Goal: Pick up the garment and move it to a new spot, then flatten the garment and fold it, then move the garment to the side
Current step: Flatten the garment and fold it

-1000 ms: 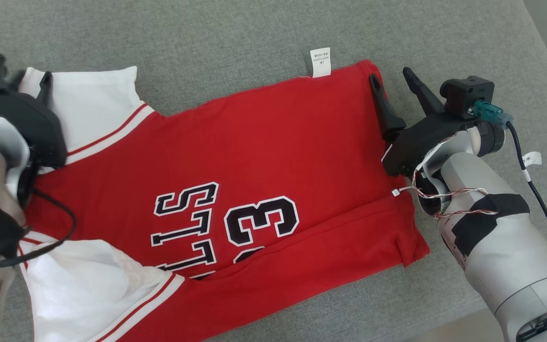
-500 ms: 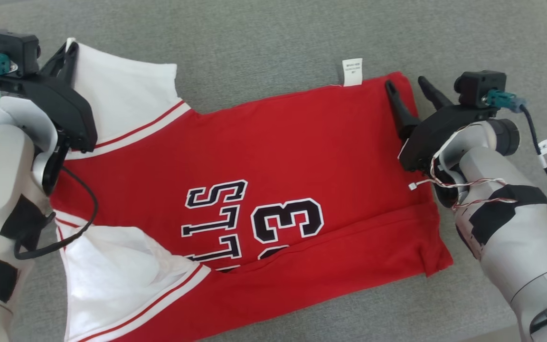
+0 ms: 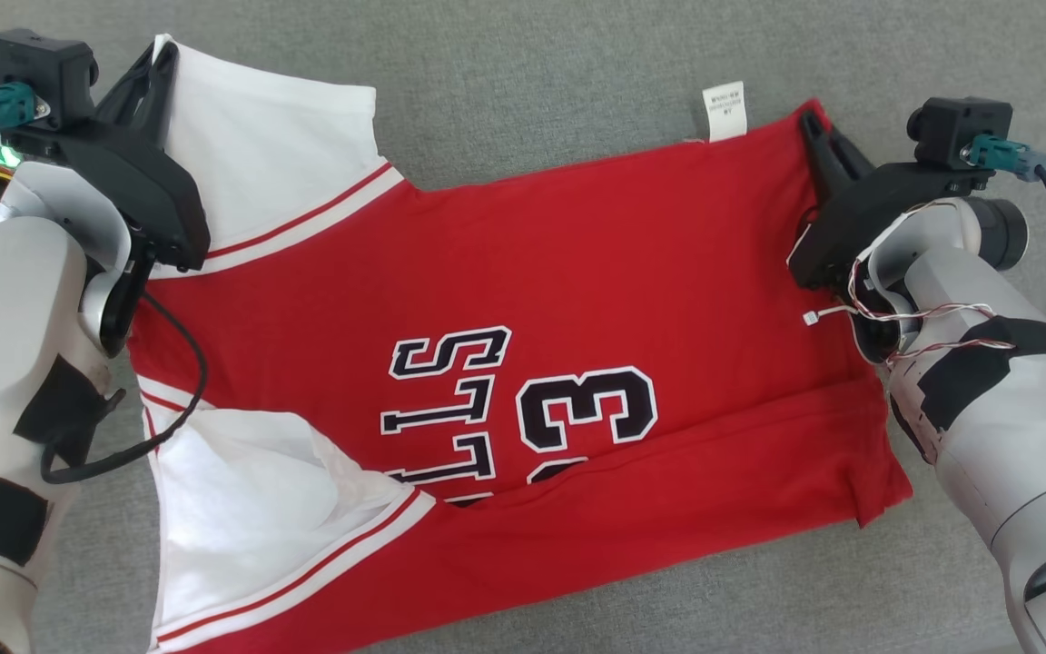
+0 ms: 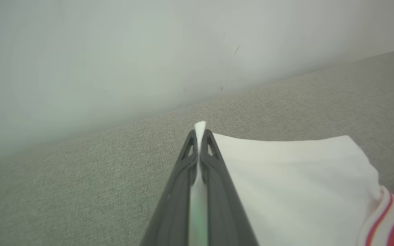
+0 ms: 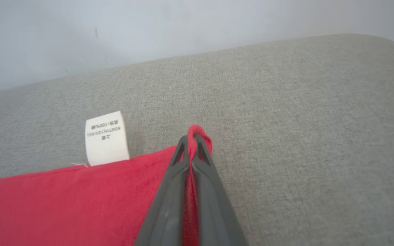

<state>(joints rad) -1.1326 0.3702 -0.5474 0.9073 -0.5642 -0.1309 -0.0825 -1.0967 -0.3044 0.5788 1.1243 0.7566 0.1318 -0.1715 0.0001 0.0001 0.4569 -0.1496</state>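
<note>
Jersey [image 3: 577, 300] reading "LLS" and "3": left gripper [image 3: 162, 54] clamps its white sleeve [image 3: 269, 136]; right gripper [image 3: 812, 120], open a second ago, now pinches the red corner.

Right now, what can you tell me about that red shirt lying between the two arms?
The jersey is red, of soft knit-looking cloth, with white sleeves edged in red-and-white stripes and black, white-outlined lettering partly hidden under a folded-over near side. A white label sticks out of its far edge. It lies mostly flat on the grey cloth surface. The left gripper is shut on a white sleeve corner; the right gripper is shut on a red corner.
</note>
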